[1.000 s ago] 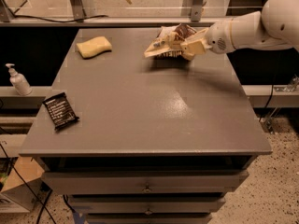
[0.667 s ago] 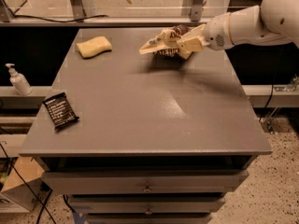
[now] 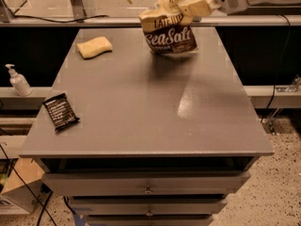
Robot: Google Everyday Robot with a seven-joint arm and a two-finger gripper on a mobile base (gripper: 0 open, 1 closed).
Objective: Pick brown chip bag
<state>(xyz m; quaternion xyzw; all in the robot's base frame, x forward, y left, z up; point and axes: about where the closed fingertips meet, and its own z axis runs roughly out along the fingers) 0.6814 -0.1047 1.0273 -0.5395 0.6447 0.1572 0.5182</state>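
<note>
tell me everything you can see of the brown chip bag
The brown chip bag is a crinkly, glossy bag, cream at the top and brown lower down, with big white "Sea Salt" lettering facing the camera. It hangs roughly upright, its top crumpled, pinched at the upper right by the gripper, which reaches in from the right. It appears clear of the grey table, over its far part, with a shadow beneath. Nothing else touches it.

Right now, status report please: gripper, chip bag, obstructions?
Gripper top right, shut on brown chip bag. Bag hangs above table. Yellow sponge, black wrapper far left, not blocking.
</note>
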